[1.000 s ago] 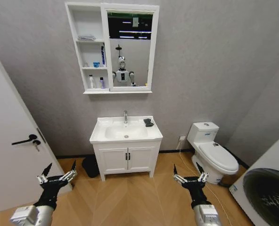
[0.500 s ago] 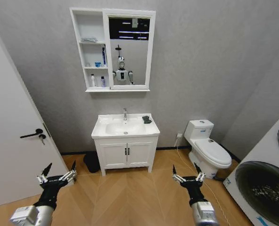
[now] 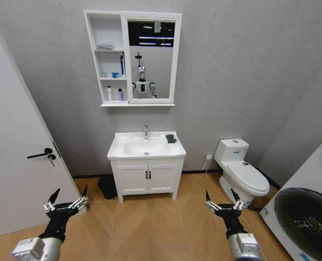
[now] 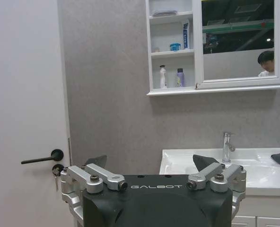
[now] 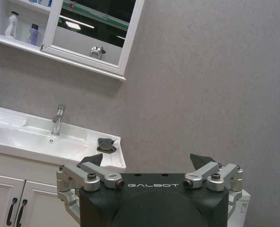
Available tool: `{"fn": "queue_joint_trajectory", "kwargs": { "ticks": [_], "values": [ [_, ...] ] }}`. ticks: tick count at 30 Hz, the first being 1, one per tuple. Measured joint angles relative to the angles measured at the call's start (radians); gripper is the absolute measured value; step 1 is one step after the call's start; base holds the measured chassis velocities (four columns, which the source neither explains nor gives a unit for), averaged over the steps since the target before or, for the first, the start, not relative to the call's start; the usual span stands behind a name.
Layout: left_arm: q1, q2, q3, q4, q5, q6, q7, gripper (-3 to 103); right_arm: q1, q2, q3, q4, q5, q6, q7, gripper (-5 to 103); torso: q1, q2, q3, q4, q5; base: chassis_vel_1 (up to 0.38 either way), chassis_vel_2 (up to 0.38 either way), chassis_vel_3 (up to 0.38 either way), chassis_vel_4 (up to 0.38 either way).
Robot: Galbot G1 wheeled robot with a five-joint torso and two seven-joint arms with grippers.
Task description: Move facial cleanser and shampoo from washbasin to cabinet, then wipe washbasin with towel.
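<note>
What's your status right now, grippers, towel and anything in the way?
Left gripper and right gripper open, empty, low, well short of washbasin. Towel on basin's right rear corner. Open floor ahead.

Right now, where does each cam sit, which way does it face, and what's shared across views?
Head: high, looking forward and down at the washbasin and cabinet; left gripper and right gripper low in front, both open.
Left wrist: behind its own open fingers, facing door, cabinet shelves and tap.
Right wrist: behind its own open fingers, facing washbasin's toilet side and the towel.
Shared: all three show washbasin, tap and cabinet.
</note>
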Motion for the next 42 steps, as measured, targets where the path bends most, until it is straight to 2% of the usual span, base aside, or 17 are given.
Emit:
{"fn": "queue_joint_trajectory", "kwargs": {
  "ticks": [14,42],
  "values": [
    [0.000,0.000,0.000,0.000,0.000,0.000,0.000,100,-0.020,0.003,0.028,0.011,0.015,-0.008,0.004,100,0.000,0.000,0.000,-0.0002,0.0000,0.002,0.003,0.004,0.001],
    [0.000,0.000,0.000,0.000,0.000,0.000,0.000,100,-0.069,0.006,0.072,0.017,0.030,0.025,0.002,100,0.000,0.000,0.000,-0.0002,0.0000,0.000,0.000,0.000,0.000]
  ]
}}
